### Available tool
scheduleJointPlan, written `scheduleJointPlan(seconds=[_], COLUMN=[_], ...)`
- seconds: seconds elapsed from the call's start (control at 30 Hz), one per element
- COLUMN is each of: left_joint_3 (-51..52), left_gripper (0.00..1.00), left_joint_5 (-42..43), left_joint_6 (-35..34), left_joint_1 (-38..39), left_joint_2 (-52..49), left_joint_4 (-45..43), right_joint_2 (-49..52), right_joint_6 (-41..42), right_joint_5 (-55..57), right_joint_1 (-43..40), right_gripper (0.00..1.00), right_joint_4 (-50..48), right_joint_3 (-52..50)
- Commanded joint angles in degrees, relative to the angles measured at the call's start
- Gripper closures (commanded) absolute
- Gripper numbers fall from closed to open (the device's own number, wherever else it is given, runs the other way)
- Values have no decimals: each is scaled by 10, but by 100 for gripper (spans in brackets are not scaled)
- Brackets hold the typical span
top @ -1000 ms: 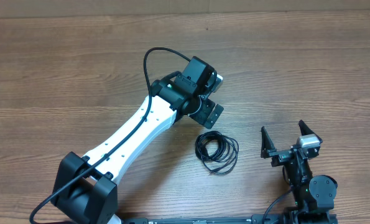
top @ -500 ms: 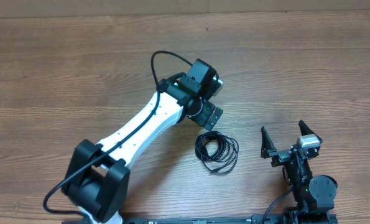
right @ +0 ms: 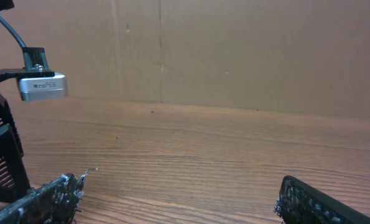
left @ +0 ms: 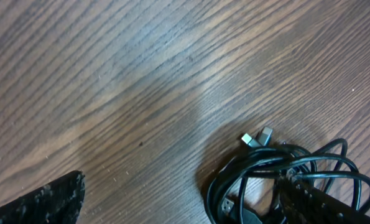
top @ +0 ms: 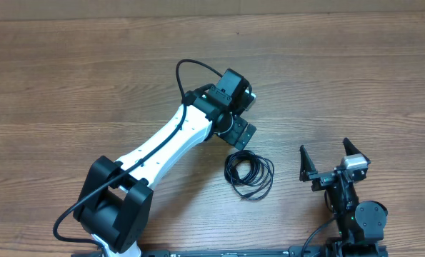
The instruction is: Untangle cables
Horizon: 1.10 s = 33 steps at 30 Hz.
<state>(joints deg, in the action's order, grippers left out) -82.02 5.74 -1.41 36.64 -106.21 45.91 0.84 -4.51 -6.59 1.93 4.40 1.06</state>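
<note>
**Left arm closing on the bundle, nothing gripped yet**

Since a second ago the left arm (top: 162, 146) has swung its lower part to the right and carried its wrist a little further over the desk (top: 91, 71). The cables (top: 249, 175) and the right arm lie just as they did.

The cables are one small coiled bundle near the middle of the desk, between the two arms and nearer the robot's side. The left fingers (top: 246, 133) hang just beside the far edge of the bundle. In the left wrist view they are spread wide: one finger stands over bare wood at the lower left. The other crosses the loops at the lower right, though whether it touches them cannot be told. Two metal-tipped plugs (left: 257, 137) stick out side by side from the top of the coil. The right fingers (top: 306, 165) are also spread wide and hold nothing. They are parked well apart from the bundle, near their own base.

The step in hand looks like the approach for a first grasp, and the untangling itself has hardly begun. The next move seems to call for shifting the left fingers so that a single strand or a plug end sits squarely between them. Then they can drop low enough to pinch it against the wood. The right arm would probably need to come in and pin or take another loop. Otherwise the whole coil is likely to lift as one.
</note>
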Motion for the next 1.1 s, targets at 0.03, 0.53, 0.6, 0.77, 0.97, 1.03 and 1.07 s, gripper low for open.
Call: scheduleJointPlan(seconds=[0.03, 0.53, 0.6, 0.77, 0.97, 1.03, 1.07], left_joint_3=[1, 0, -4, -15, -9, -5, -2], left_gripper=[1, 0, 1, 0, 0, 0, 0], left_joint_5=[0, -19, -19, -16, -12, -12, -12], left_joint_6=[12, -4, -16, -50, 29, 48, 51], left_joint_1=[0, -22, -31, -57, -62, -61, -61], left_joint_2=[-4, -2, 2, 21, 20, 20, 18], left_joint_4=[-3, 8, 9, 14, 39, 42, 40], right_joint_2=[-7, -7, -7, -7, -7, -7, -7], right_joint_6=[-1, -1, -1, -1, -1, -1, -1], right_joint_5=[5, 5, 5, 5, 5, 5, 5], right_joint_1=[2, 2, 2, 2, 2, 2, 2], right_gripper=[0, 0, 0, 0, 0, 0, 0], right_joint_4=[-2, -2, -2, -2, -2, -2, -2], right_joint_3=[-6, -6, -6, -6, -6, -6, -6])
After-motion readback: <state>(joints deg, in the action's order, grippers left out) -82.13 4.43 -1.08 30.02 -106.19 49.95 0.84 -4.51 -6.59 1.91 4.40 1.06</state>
